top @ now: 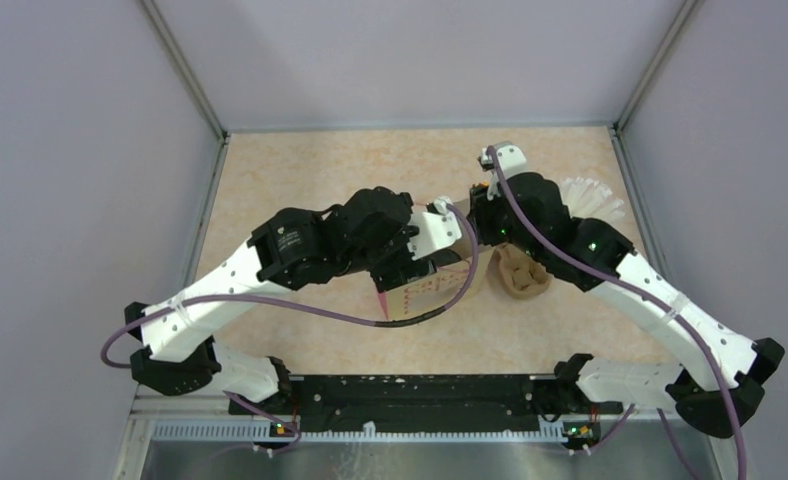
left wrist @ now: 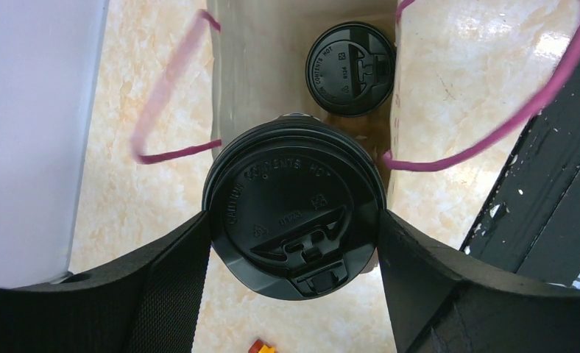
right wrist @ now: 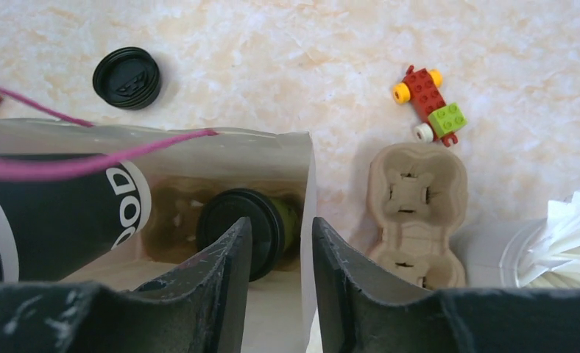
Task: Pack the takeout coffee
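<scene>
On the desk point(top: 300, 170), the bag point(left wrist: 272, 66) is standing open, one cup point(left wrist: 349, 70) inside. The left claw point(left wrist: 294, 239) is clamping the second cup point(left wrist: 291, 198) above it at the stiff lid rim; the light paper wall likely crushes easily. The right claw point(right wrist: 281, 235) is gaping slightly astride the bag's wall.

Cream-white paper bag point(left wrist: 252, 81), black lidded paper cup point(left wrist: 349, 70) in one corner, bare floor beside, second black cup point(left wrist: 294, 213) blocking mouth
</scene>
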Available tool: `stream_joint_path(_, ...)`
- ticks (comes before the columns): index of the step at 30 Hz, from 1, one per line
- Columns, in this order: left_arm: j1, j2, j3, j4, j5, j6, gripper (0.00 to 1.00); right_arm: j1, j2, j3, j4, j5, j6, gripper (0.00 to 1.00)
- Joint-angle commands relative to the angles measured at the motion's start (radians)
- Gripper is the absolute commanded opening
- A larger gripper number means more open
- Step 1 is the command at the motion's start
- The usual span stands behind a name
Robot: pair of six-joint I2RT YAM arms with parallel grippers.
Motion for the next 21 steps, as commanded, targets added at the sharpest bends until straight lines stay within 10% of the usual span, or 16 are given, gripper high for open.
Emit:
stream_joint_path(1,-0.005,0.012,-0.009,0.033,-0.004,0.027,0.67,0.005,0.044,0.081,-0.038,0.039,-0.067,0.37)
stream_joint_path(21,-0.002,0.022,-0.077,0.115,-0.044,0.056,0.66,-0.222,0.183,0.173,-0.035,-0.255,-0.185,0.26)
